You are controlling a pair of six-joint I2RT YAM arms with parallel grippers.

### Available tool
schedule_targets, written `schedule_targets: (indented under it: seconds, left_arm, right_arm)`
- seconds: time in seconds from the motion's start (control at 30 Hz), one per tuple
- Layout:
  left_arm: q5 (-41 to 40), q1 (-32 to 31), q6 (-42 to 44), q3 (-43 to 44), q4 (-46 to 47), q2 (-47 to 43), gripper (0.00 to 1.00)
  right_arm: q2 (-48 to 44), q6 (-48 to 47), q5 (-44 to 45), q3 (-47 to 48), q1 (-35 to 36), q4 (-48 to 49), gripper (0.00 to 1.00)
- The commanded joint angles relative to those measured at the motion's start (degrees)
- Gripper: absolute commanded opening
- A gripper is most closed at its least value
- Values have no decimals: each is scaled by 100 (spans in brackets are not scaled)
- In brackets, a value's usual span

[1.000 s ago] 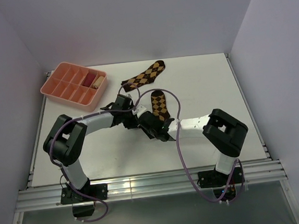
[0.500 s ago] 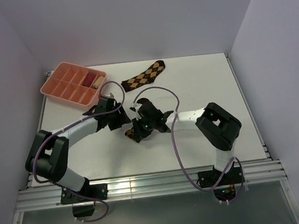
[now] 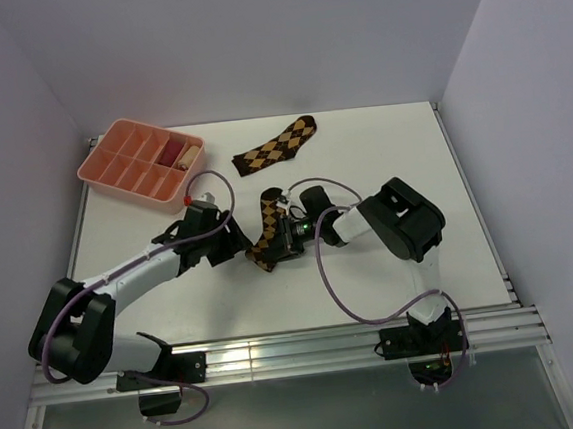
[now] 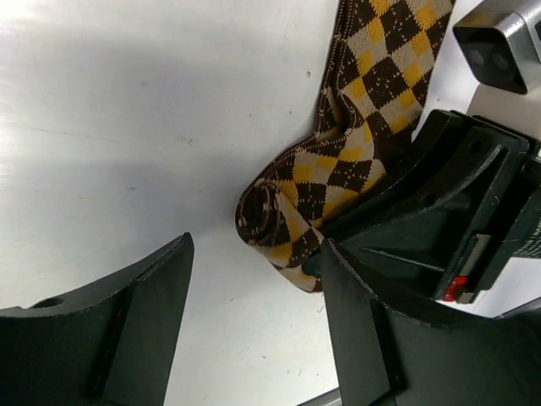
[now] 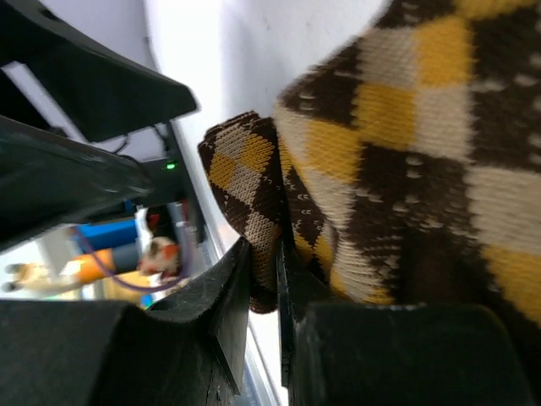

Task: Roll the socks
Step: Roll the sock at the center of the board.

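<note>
Near sock (image 3: 267, 221): table (image 3: 391, 145) centre, lower end curled into partial roll (image 4: 269, 222). Right gripper (image 3: 275, 248): fingers pressed together, pinching that sock beside roll. Left gripper (image 4: 256, 248): fingers spread, flanking roll, no contact. Second sock (image 3: 276, 145): flat, farther back, well apart.

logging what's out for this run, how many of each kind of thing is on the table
argyle socks: 2
pink divided tray: 1
reddish roll: 1
beige roll: 1
total: 5
</note>
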Motion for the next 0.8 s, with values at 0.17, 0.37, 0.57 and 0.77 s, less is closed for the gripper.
schedule_targets:
  seconds: [0.17,0.37,0.57,0.77]
  left_arm:
    - [109,-124,-298,143,593,564,66]
    - [170,-221,-219,380,470,1013,55]
    - [161,-317,-166,556,233,1312,38]
    - [82,-326,71,872,-319,1567,20]
  right_arm:
    - [528,792,-448,-318,-165,739,0]
    - [519,722,-334,-327,-218,599,0]
    - [440,441,-185,-239,-236,230,0]
    - [-156,-533,394,-28,-183,-859,12]
